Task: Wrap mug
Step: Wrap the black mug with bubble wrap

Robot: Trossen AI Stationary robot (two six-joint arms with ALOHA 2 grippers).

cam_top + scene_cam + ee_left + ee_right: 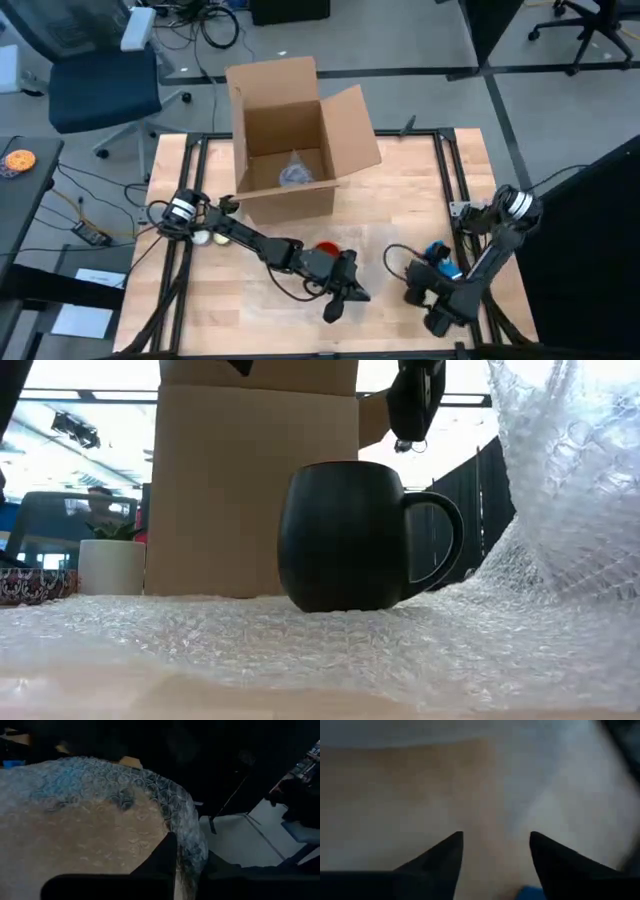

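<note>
Low view alone shows mug [345, 538] upright on bubble wrap [300, 640] — left gripper [175, 870] pinching wrap edge; right gripper [495, 845] parted

An open cardboard box [290, 140] stands at the far side of the wooden surface [400, 200], flaps spread, with a crumpled clear wad [296, 172] inside. A blue office chair [100, 75] sits on the floor beyond the left corner, cables [205, 20] near it. In the low view, a small white pot [112, 565] stands left of the box.
</note>
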